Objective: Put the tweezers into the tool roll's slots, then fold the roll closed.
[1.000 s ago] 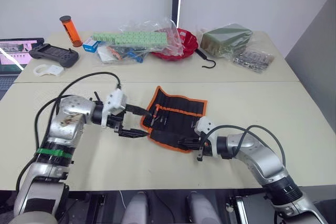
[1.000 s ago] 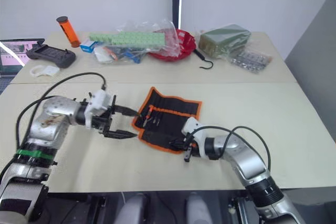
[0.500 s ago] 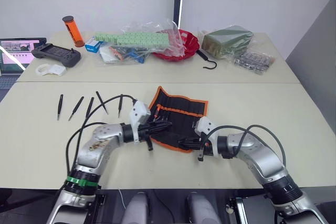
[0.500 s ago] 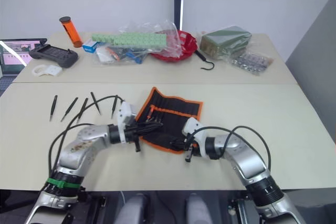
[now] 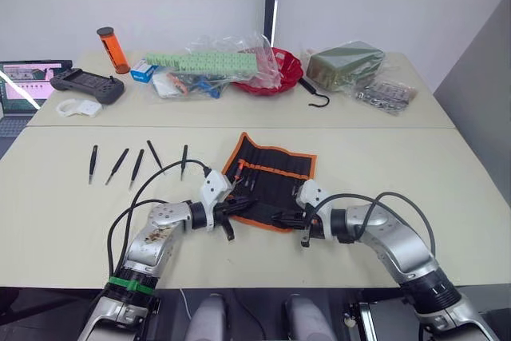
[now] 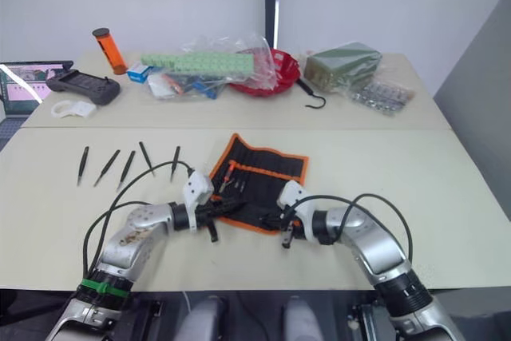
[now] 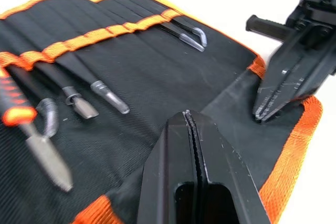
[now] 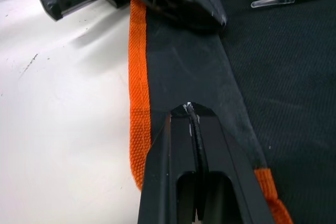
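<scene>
Black roll (image 5: pixel 271 184) lies open: both clenched grippers (image 5: pixel 236 208) (image 5: pixel 281 218) at its near edge should release toward tweezers (image 5: pixel 136 167) left of it.

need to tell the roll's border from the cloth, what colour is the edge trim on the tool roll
Orange, against black fabric. The trim on the tool roll shows best in the right wrist view.

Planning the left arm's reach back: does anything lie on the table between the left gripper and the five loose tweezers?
Nothing visible does. The five slim black tweezers lie apart on bare table, left of the black orange-trimmed tool roll, where the left gripper sits.
</scene>
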